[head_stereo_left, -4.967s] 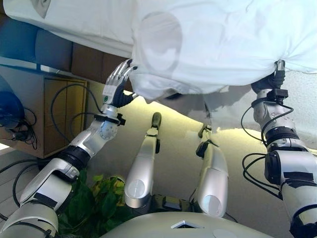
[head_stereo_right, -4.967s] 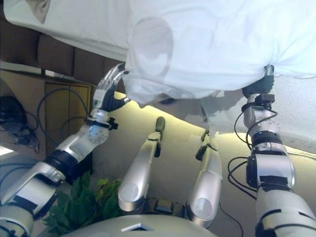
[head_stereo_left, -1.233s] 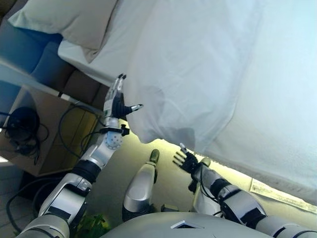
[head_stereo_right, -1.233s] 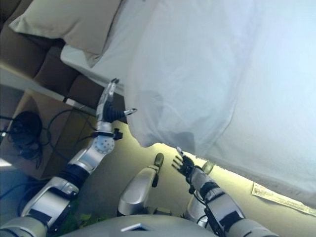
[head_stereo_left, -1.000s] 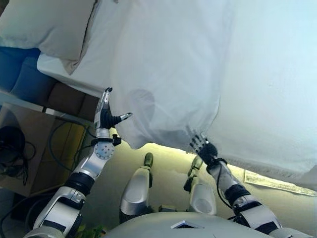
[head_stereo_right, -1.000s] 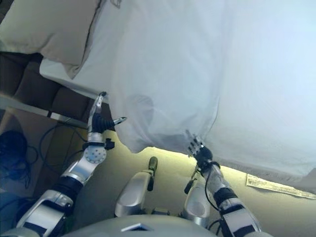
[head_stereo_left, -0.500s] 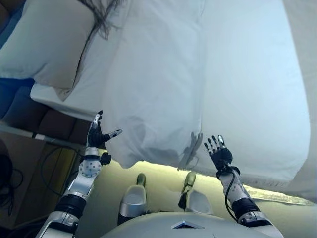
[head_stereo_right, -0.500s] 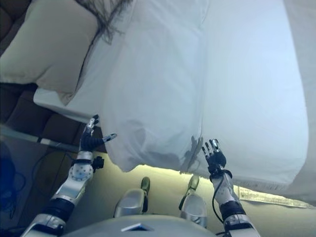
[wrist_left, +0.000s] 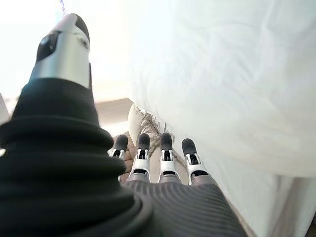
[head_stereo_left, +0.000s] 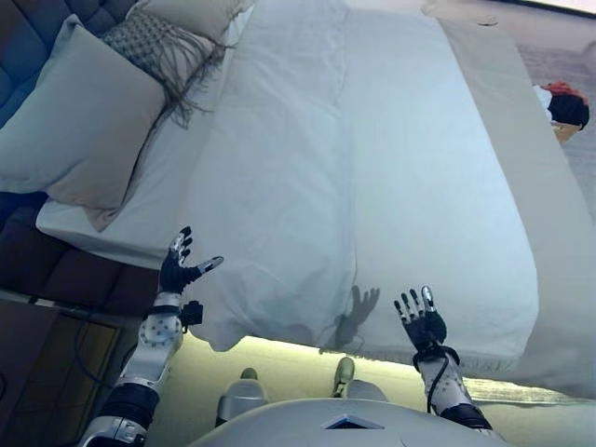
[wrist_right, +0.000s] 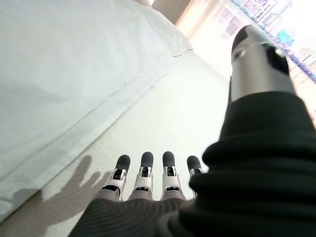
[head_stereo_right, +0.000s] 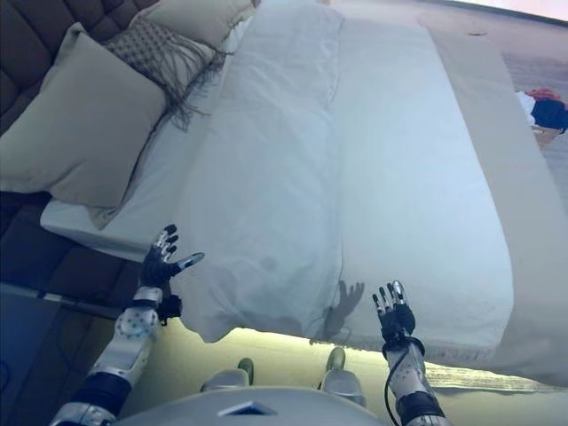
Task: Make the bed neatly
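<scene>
A white duvet (head_stereo_left: 279, 186) lies along the bed (head_stereo_left: 447, 205), folded double on its left half, its near edge hanging over the bed's side. A large beige pillow (head_stereo_left: 79, 130) and a fringed cushion (head_stereo_left: 158, 51) lie at the head on the left. My left hand (head_stereo_left: 179, 268) is open and empty, just left of the duvet's near corner. My right hand (head_stereo_left: 421, 321) is open and empty above the bed's near edge. In the wrist views the left hand's fingers (wrist_left: 150, 158) and the right hand's fingers (wrist_right: 143, 175) are straight and hold nothing.
A dark padded headboard (head_stereo_left: 28, 28) runs along the left. A beige bedspread (head_stereo_left: 521, 130) covers the bed's right side. Red and dark things (head_stereo_left: 563, 102) lie on the floor at the far right.
Both hands have let go of the duvet and opened. The duvet dropped onto the bed. The camera has tilted up, now showing the whole bed.
</scene>
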Controlling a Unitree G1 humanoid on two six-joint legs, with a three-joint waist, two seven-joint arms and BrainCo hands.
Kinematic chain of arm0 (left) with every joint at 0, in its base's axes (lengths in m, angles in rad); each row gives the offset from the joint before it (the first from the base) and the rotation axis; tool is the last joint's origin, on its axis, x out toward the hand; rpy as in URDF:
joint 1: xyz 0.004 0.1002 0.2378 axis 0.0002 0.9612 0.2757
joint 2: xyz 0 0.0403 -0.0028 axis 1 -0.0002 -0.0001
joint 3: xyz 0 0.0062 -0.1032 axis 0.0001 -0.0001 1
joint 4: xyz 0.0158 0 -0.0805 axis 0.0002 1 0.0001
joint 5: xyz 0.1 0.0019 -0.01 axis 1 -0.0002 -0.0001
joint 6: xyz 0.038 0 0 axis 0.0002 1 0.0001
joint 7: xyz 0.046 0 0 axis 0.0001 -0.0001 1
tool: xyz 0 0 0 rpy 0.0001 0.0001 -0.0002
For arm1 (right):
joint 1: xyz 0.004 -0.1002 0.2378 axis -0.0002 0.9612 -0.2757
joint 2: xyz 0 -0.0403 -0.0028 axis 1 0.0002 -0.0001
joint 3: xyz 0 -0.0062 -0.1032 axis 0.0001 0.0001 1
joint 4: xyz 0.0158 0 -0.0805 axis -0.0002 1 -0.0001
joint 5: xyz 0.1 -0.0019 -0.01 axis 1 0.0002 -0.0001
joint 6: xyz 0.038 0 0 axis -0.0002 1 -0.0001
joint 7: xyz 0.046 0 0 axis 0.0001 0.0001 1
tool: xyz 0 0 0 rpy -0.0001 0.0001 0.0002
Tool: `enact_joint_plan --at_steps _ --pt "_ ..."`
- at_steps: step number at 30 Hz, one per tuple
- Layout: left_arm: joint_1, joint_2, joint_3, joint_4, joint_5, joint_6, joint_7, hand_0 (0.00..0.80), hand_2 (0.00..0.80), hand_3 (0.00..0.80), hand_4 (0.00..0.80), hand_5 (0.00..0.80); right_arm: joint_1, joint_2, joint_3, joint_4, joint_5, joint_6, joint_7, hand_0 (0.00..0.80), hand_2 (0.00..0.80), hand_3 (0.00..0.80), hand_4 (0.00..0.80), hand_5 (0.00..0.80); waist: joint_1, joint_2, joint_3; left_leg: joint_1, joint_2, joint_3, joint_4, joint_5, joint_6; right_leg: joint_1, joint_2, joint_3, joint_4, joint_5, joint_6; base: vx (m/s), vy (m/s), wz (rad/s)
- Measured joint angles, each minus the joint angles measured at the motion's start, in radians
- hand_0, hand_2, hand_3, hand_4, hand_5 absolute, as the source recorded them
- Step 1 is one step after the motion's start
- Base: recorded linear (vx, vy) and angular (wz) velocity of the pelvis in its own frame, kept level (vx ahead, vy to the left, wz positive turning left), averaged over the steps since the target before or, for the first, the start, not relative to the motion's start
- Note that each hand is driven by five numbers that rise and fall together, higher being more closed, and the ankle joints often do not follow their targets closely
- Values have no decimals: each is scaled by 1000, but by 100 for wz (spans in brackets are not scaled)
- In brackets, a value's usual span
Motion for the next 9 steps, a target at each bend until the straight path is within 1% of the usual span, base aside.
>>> enact_joint_plan --at_steps 2,7,9 --pt "0 -1 0 -3 -21 13 -29 0 0 0 0 0 -3 0 3 -2 -46 -14 -10 0 0 0 0 0 0 -2 -12 1 0 0 -3 1 0 -1 1 0 0 0 0 -24 10 1" --pt "0 -10 3 -3 -86 18 -86 0 0 0 0 0 -4 -7 9 -2 -163 -15 -31 0 0 0 0 0 2 -1 -25 18 1 4 -10 2 -1 10 2 3 -1 -2 2 -1 0 -1" --pt "0 -14 3 -3 -96 19 -103 0 0 0 0 0 -4 -9 29 -2 -200 -14 -40 0 0 0 0 0 2 -2 -29 20 2 5 -10 2 -1 12 4 4 -1 -4 2 0 0 0"
